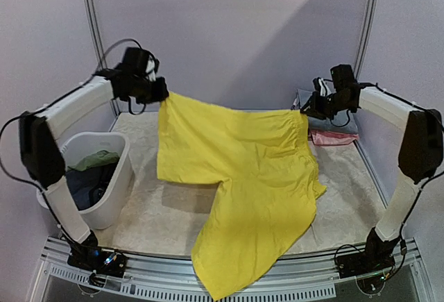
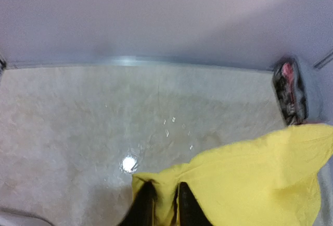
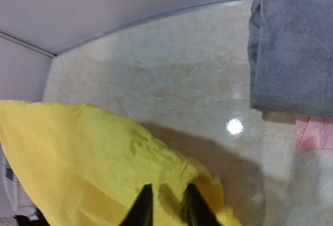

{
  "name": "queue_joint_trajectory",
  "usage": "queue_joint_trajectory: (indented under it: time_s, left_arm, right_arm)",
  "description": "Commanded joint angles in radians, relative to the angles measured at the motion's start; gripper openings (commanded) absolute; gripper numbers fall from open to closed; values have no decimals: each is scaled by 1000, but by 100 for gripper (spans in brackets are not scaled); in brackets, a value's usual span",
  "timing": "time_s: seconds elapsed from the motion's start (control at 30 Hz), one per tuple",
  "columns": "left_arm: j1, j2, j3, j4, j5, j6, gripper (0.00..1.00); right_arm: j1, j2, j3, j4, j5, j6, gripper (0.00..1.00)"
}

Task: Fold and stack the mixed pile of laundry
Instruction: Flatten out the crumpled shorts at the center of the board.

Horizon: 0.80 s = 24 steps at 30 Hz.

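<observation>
At the near edge, the lowest leg of the yellow shorts [image 1: 243,177] drapes over the front of the desk [image 1: 152,212] and covers part of the rail there. Both wrist views cut the fingers off at the bottom of the frame, so only their dark tips show. The shorts' waistband can be made out from above.

The left hand [image 2: 165,187] is nearly together, clamped on a corner of the yellow cloth that bunches between its fingers. The right hand [image 3: 168,189] is set the same way, with a fold of the yellow fabric pinched in its narrow gap. Seen from above, the shorts hang spread between the two raised hands, their top edge sagging slightly across the middle of the desk.

On the near left, the white tub [image 1: 114,198] stands beside the left arm. It holds a dark blue item [image 1: 90,184] with an olive-green item [image 1: 97,157] on top, both partly hidden by the arm and the rim. Bare desk lies between the tub and the hanging cloth, and more behind the shorts up to the back wall [image 1: 229,31].

In the far right corner, a folded grey garment [image 3: 291,44] lies partly behind the right hand. A pink piece [image 1: 333,138] pokes out from under it at its near edge.
</observation>
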Motion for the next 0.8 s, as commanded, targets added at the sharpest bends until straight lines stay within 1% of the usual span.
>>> queue_joint_trajectory:
  time_s: [0.0, 0.07, 0.1, 0.13, 0.17, 0.2, 0.3, 0.37, 0.4, 0.47, 0.57, 0.63, 0.77]
  left_arm:
    - [0, 204, -38, 72, 120, -91, 37]
    - [-39, 260, -10, 29, 91, -88, 52]
    - [-54, 262, -10, 24, 75, -78, 62]
    - [-70, 251, -17, 22, 61, -67, 77]
    - [-82, 241, -19, 14, 31, -58, 89]
    - [-90, 234, -16, -5, 7, -50, 98]
    - [-109, 222, -2, -86, -19, -23, 100]
    - [-129, 206, -3, -152, -41, 3, 100]
    - [-144, 194, -7, -179, -49, 15, 99]
    - [-168, 161, -32, -217, -22, 37, 94]
    - [-218, 91, -121, -234, 42, 73, 90]
    - [-259, 42, -187, -243, 83, 92, 89]
    - [-350, -35, -318, -253, 111, 103, 87]
  right_arm:
    - [-45, 152, 73, 22, 59, 4, 32]
    - [-48, 228, 150, -55, 58, -7, 39]
    - [-48, 247, 165, -71, 54, -21, 42]
    - [-48, 249, 168, -75, 53, -27, 45]
    - [-48, 239, 166, -79, 55, -31, 48]
    - [-48, 228, 165, -85, 57, -37, 50]
    - [-48, 191, 152, -115, 58, -55, 54]
    - [-46, 152, 120, -126, 55, -62, 54]
    - [-43, 136, 97, -126, 49, -65, 55]
    - [-30, 92, 33, -126, 33, -85, 56]
    - [0, 17, -60, -137, 9, -132, 58]
    - [13, -31, -128, -151, 11, -162, 59]
    - [16, -132, -297, -140, 8, -157, 62]
